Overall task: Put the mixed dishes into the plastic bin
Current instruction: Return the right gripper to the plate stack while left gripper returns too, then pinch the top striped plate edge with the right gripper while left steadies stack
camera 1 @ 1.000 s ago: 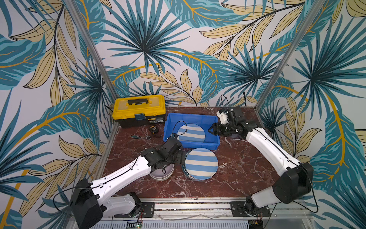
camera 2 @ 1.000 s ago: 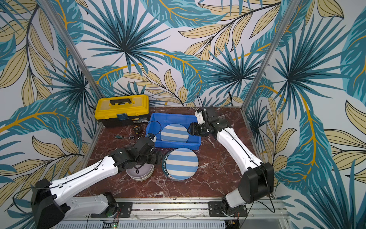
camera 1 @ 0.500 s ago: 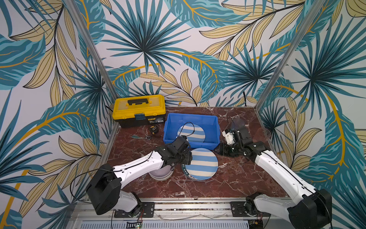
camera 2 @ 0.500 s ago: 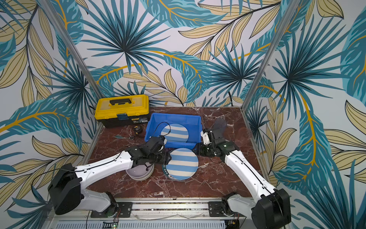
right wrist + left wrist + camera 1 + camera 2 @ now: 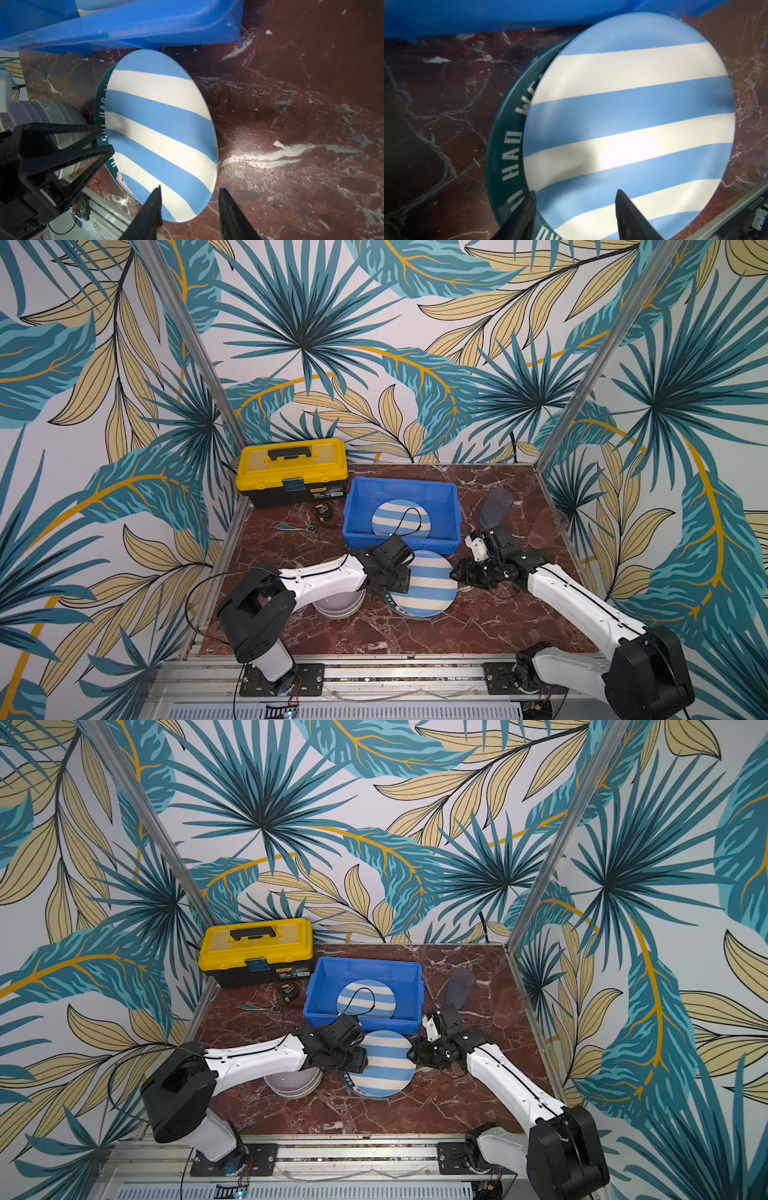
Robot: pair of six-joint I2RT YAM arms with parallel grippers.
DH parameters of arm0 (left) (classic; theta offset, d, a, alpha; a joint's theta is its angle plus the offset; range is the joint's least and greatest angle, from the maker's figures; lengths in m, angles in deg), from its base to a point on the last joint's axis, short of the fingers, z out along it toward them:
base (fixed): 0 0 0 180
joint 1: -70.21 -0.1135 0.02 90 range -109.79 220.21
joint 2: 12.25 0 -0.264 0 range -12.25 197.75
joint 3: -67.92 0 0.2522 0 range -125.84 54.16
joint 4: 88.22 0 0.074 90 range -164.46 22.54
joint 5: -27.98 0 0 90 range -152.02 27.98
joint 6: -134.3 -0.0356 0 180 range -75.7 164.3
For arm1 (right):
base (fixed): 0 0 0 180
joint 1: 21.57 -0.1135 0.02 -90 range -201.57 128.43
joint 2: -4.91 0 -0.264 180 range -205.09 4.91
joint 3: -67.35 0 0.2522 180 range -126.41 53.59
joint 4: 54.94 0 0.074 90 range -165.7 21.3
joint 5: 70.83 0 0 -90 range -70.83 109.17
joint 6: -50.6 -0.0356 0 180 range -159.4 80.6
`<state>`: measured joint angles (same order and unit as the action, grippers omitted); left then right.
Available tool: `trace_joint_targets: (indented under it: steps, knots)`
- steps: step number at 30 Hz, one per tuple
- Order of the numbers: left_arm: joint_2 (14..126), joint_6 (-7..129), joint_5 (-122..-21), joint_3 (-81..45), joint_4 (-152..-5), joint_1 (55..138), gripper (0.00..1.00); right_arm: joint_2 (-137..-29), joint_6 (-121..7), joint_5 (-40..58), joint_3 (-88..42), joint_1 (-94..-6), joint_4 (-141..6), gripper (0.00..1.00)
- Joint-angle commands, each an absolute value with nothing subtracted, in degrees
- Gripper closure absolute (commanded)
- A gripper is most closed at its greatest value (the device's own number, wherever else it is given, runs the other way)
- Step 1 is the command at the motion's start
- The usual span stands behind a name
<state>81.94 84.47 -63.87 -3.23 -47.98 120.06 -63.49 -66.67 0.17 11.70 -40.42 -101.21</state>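
Observation:
A blue-and-white striped plate (image 5: 428,585) lies tilted on a dark teal lettered plate (image 5: 388,598), just in front of the blue plastic bin (image 5: 401,483). A second striped plate (image 5: 397,519) lies inside the bin. My left gripper (image 5: 574,199) is open and straddles the front plate's left rim. One finger (image 5: 527,207) is at the teal plate and the other is over the stripes. My right gripper (image 5: 190,191) is open astride the opposite rim. Stacked lavender and pale green bowls (image 5: 337,605) sit under my left arm. A bluish tumbler (image 5: 496,506) and a pinkish tumbler (image 5: 546,526) stand at the right.
A yellow-and-black toolbox (image 5: 291,468) stands at the back left. A small tape measure (image 5: 323,511) and a thin teal-handled object (image 5: 291,526) lie in front of it. The metal rail (image 5: 374,672) runs along the table's front edge.
My right gripper has dropped from the bin's right rim to the front plate's right edge. My left gripper has moved from above the bowls to its left edge. Both jaws have narrowed.

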Motion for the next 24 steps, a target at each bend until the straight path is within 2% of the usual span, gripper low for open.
trace_joint_targets:
  steps: [1,11,24]
  knots:
    - [83.6,86.6,-62.1,-4.6,-47.8,120.3,0.39,-64.1,-68.3,-1.4,13.8,-40.7,-97.6,0.56]
    - [84.7,87.2,-60.0,-5.8,-45.5,120.3,0.38,-67.3,-69.2,-4.8,15.6,-40.7,-91.3,0.6]
    - [89.1,85.3,-62.3,-7.8,-46.3,121.2,0.36,-68.3,-68.4,-5.6,16.1,-40.7,-91.0,0.61]
